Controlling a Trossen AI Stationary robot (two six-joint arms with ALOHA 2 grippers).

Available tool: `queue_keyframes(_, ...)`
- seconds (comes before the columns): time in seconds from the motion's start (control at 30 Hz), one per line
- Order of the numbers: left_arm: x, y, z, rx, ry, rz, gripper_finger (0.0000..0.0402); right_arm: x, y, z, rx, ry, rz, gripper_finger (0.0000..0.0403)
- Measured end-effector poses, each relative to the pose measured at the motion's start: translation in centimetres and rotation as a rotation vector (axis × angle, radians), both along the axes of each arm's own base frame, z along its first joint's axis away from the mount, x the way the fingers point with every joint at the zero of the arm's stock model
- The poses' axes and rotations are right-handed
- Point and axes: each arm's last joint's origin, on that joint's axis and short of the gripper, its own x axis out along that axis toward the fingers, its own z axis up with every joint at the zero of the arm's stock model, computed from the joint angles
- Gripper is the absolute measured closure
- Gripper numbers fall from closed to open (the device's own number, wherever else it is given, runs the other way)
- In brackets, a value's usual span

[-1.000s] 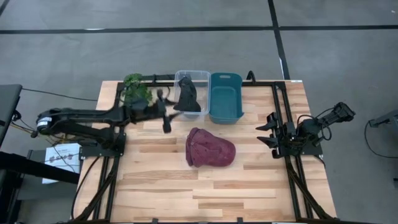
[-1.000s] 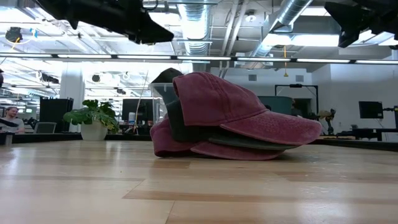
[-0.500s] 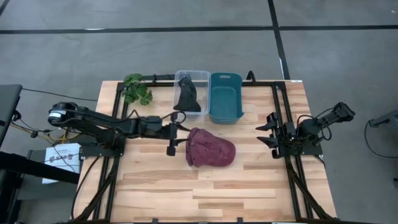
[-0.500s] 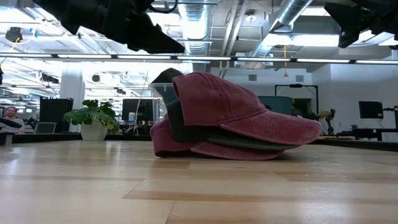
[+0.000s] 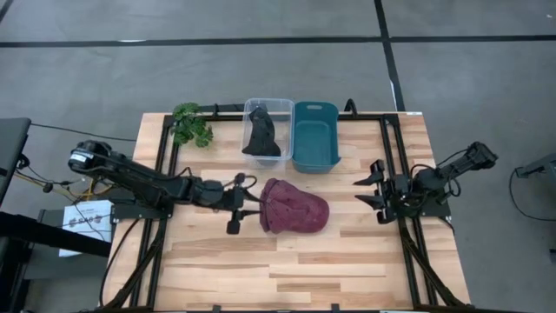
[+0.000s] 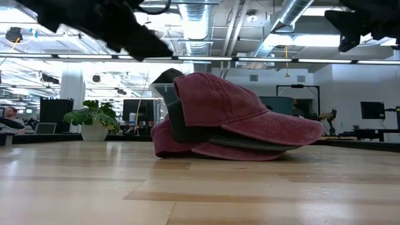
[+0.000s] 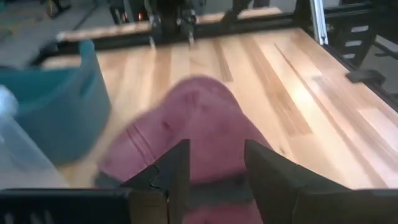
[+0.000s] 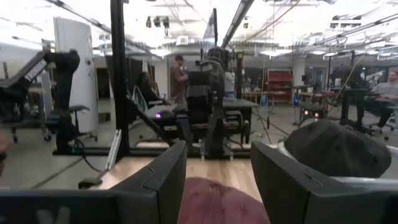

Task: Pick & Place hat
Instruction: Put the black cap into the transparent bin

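The floor (image 5: pixel 217 69) around the table was grey, smooth and crossed by dark seam lines. Beyond the table the room was a large open workshop with an exposed ceiling carrying silver ducts (image 6: pixel 197 19) and long strip lights (image 6: pixel 75 56), a white column (image 6: pixel 73 87), rows of desks with dark monitors (image 6: pixel 372 110), and a red cabinet (image 8: pixel 280 84) far back. A potted plant (image 6: pixel 94 119) stood at the back left corner of the table top, and several people (image 8: pixel 178 74) sat or stood among the workstations.
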Motion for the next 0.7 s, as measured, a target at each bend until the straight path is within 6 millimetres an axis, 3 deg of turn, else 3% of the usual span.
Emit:
queue_keyframes(0.13, -1.0, -1.6, -1.0, -0.054, 0.034, -0.027, 0.0254, 0.3, 0.2, -0.3, 0.009, 0.029, 0.004, 0.0233)
queue_keyframes(0.47, -3.0, -4.5, -2.1, -0.081, 0.07, -0.077, 0.0254, 1.1, 0.5, -0.7, 0.231, 0.085, 0.04, 0.0233)
queue_keyframes(0.7, -3.3, -4.8, -2.1, -0.023, 0.027, -0.022, 0.0253, 1.3, 0.6, -0.8, 0.297, 0.103, 0.051, 0.0233)
